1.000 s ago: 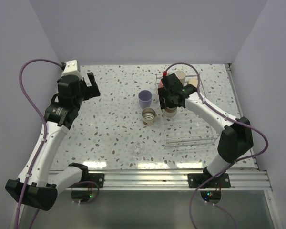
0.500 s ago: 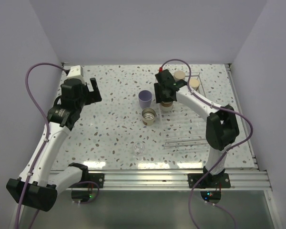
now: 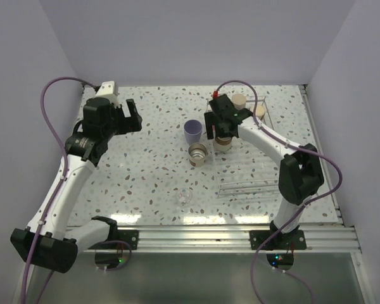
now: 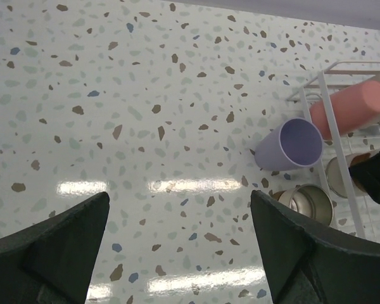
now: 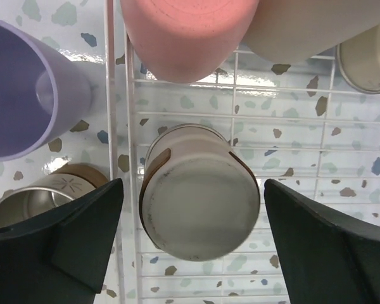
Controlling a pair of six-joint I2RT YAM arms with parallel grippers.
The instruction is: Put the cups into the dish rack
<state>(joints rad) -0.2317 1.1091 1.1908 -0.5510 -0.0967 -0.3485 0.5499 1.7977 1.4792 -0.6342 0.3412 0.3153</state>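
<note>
From above, the right gripper (image 3: pixel 220 132) hangs over the rack's (image 3: pixel 253 185) left end, just right of centre, above a beige cup (image 3: pixel 224 145) standing inside. The lavender cup (image 3: pixel 193 131) and a shiny cup (image 3: pixel 197 154) sit on the table (image 3: pixel 145 164) just left of the rack, not yet loaded. The left gripper (image 3: pixel 128 115) hovers upper left, well apart from them.

Left wrist: its fingers (image 4: pixel 57 244) are spread wide, empty. The pink cup (image 4: pixel 348 106) lies in the rack, upper right.

Right wrist: the fingers flank the beige cup without touching it. The cup seems mouth-down, probably to drain. A tan cup (image 5: pixel 316 25) lies top right.

The tabletop is glossy speckled terrazzo with lamp glare, enclosed by plain pale lilac walls.
</note>
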